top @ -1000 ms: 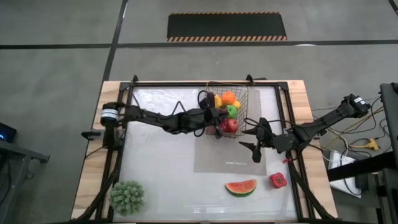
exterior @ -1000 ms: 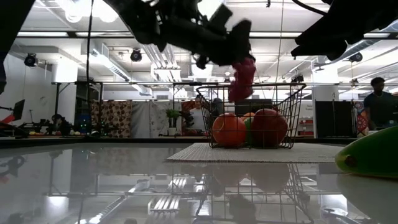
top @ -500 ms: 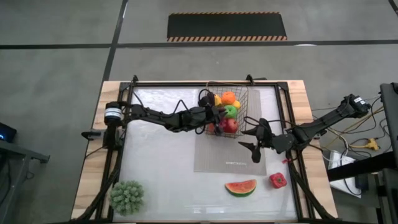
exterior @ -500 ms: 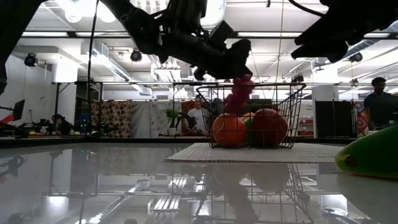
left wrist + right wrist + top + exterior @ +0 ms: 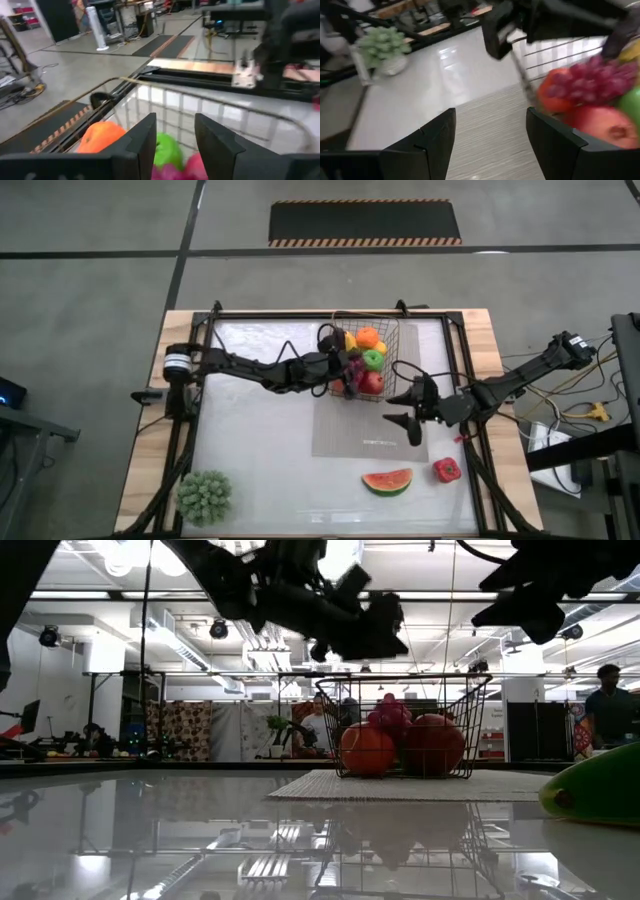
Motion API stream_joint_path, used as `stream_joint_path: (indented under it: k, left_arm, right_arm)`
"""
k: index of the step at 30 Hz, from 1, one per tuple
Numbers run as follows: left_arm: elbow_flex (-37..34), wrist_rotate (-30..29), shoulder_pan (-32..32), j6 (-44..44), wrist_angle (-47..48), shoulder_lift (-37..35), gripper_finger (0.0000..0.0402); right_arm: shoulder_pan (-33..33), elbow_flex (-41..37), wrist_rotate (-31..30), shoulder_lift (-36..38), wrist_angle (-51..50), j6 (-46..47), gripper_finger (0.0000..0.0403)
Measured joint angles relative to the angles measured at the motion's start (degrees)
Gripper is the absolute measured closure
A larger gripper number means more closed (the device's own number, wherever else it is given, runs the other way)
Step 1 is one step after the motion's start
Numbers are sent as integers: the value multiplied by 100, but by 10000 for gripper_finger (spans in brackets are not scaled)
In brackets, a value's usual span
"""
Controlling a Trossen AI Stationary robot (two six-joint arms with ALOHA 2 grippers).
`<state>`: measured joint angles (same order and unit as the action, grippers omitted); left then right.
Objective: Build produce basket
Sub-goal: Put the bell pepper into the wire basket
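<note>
Over the basket's (image 5: pixel 367 360) left rim, near the table's (image 5: pixel 260 440) far edge, the left end effector (image 5: pixel 345 369) hovers with its fingers apart and nothing between them; the purple grapes (image 5: pixel 388 716) lie on top of the pile, beside the orange (image 5: pixel 368 335), green apple (image 5: pixel 373 359) and red apple (image 5: pixel 371 383). The grapes sit high on the heap, so a careless lift could catch them or the wire rim and tip fruit out onto the mat (image 5: pixel 370 430). The right end effector (image 5: pixel 409 410) waits spread wide just off the basket's right side, above the mat; if both arms move at once they may clash there. The watermelon slice (image 5: pixel 387 480) and red pepper (image 5: pixel 446 470) lie near the table's near right corner, and I judge room for them in the basket is tight, though the pile's depth is hard to read.
</note>
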<state>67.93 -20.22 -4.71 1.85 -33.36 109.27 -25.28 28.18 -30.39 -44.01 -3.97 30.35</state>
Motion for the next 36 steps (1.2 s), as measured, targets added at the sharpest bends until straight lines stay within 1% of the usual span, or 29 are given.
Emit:
stream_joint_path:
  k: [3,6,8,12,15,19,23,27,30,33,36]
  left_arm:
    - [-54,108,147,152,-27,-260,283]
    - [-163,310,338,692,8,-632,283]
    - [-213,383,498,1122,-5,-857,283]
    - [-469,427,740,1768,-16,-1366,283]
    - [-794,419,811,1822,-40,-1757,283]
    - [-1242,399,848,1815,-106,-2254,283]
    - [-1621,399,856,1803,-263,-2636,283]
    - [-1869,391,859,1803,-283,-2943,283]
    - [-1996,386,859,1803,-274,-3111,283]
    - [-2120,386,859,1803,-288,-3223,283]
    - [-2215,371,859,1803,-272,-3289,283]
  right_arm:
    - [2,92,498,-21,1,431,177]
    - [-21,254,1095,-102,-31,907,177]
    - [-84,384,1333,-198,-17,1237,177]
    - [-287,661,1541,-500,-280,1961,177]
    - [-452,968,1572,-801,-787,2575,177]
    - [-622,1598,1728,-1287,-1992,3475,177]
    - [-712,2336,2018,-1795,-3642,4730,177]
    - [-772,3087,2689,-2290,-5470,5895,177]
    - [-802,3542,3103,-2606,-6652,6263,177]
    - [-809,3804,3439,-2838,-7348,6414,170]
    - [-839,3830,3881,-2939,-7399,6594,147]
